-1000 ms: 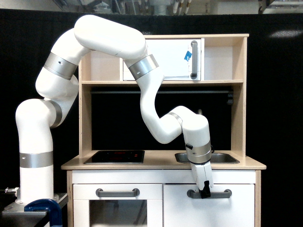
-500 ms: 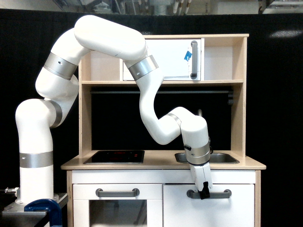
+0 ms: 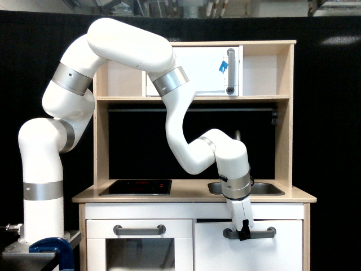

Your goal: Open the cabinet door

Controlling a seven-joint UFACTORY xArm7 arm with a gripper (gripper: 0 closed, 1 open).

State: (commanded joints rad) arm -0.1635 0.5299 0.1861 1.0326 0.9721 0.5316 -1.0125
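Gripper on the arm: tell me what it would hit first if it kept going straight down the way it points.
The gripper points down at the grey bar handle of the cabinet door, already level with it. That handle comes first; depth is unclear.

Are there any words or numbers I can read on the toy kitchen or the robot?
None: no word, number or brand can be read anywhere in this picture.
The blue tape on the upper white door is only a coloured patch; any mark on it is too small to tell.
The hob shows faint red marks, too blurred to read.
The arm, its claw and the cabinet door carry no legible label.
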